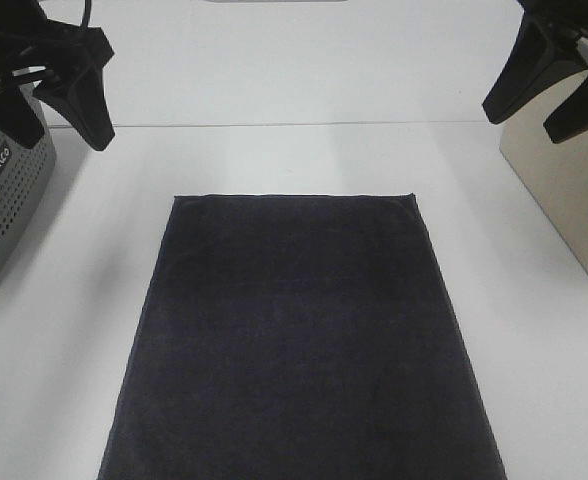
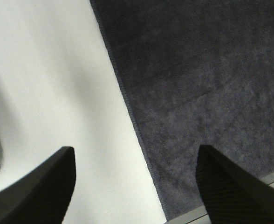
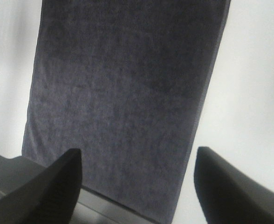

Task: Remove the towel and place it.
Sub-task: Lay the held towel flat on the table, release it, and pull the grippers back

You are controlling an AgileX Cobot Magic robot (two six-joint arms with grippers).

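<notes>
The dark charcoal-navy towel (image 1: 299, 340) lies flat and spread out on the white table, running from the middle to the front edge. It also shows in the left wrist view (image 2: 207, 93) and the right wrist view (image 3: 123, 93). My left gripper (image 1: 54, 110) hangs open and empty above the table's back left, over the basket's corner. My right gripper (image 1: 549, 95) hangs open and empty at the back right. Both are well above and apart from the towel.
A grey perforated basket (image 1: 4, 200) stands at the left edge. A beige box (image 1: 574, 190) stands at the right edge. White table (image 1: 294, 160) surrounds the towel on the left, right and far side.
</notes>
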